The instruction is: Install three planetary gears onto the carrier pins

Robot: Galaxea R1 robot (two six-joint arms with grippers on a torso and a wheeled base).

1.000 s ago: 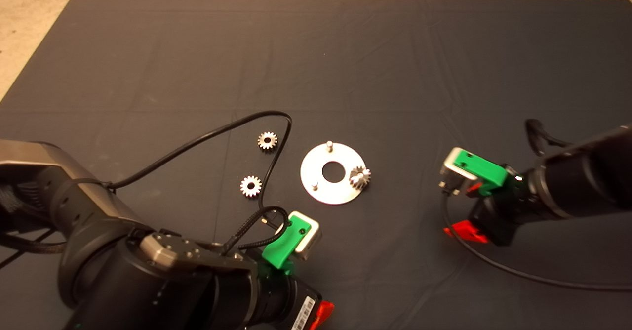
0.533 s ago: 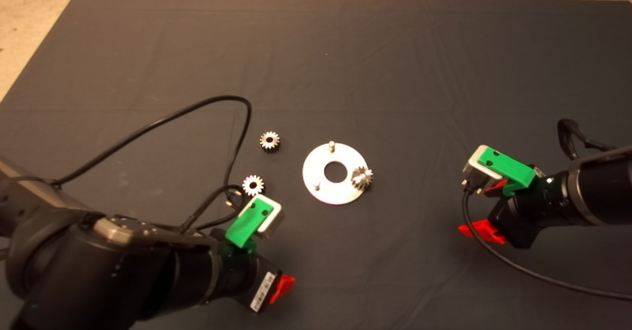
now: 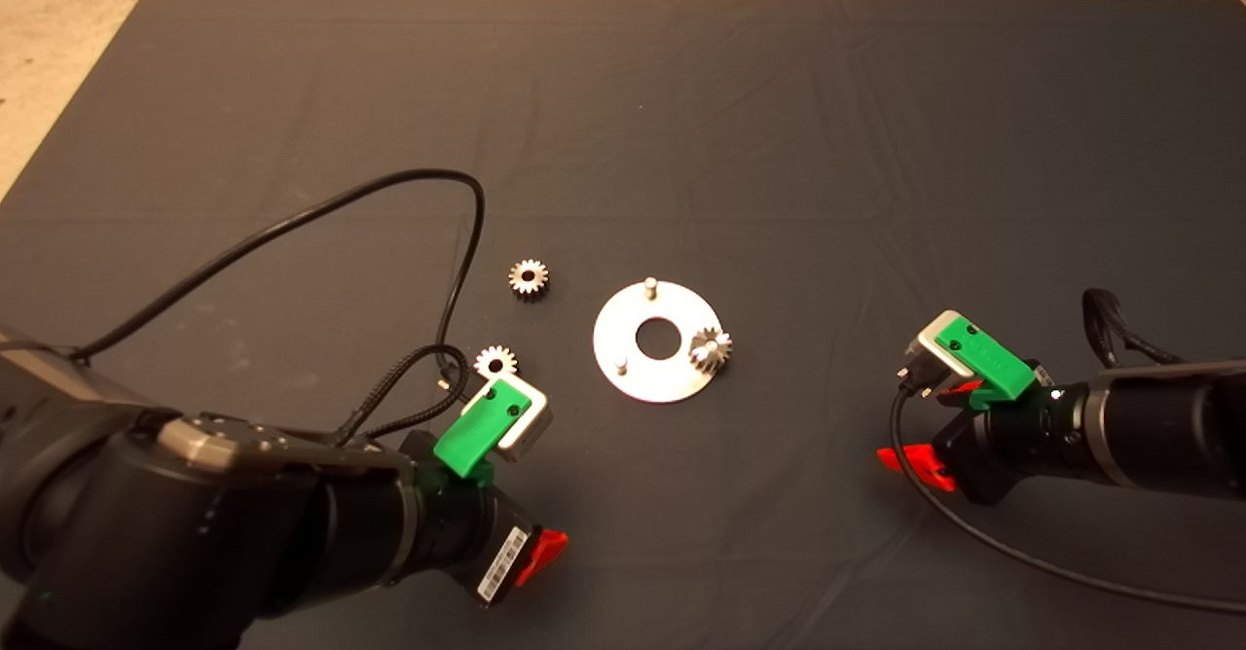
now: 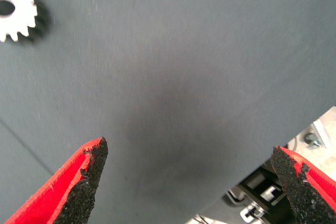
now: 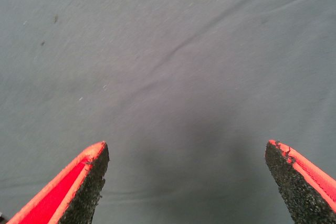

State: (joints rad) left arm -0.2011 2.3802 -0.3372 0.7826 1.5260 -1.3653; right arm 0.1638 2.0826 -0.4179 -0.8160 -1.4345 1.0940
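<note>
Left gripper (image 4: 186, 182), lower left, fingers spread, empty; right gripper (image 5: 184, 182), lower right, likewise; nearest loose gear (image 3: 494, 362), then carrier disc (image 3: 654, 343) bearing one gear (image 3: 711, 348), far gear (image 3: 528, 277): second pickup apparently next.

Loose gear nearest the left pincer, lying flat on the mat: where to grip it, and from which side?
Grip the near gear across its toothed rim, coming straight down from above. It lies flat on the mat, hole up, so only opposite rim edges offer faces. The left pincer is open, with the gear off to one side of it.
</note>
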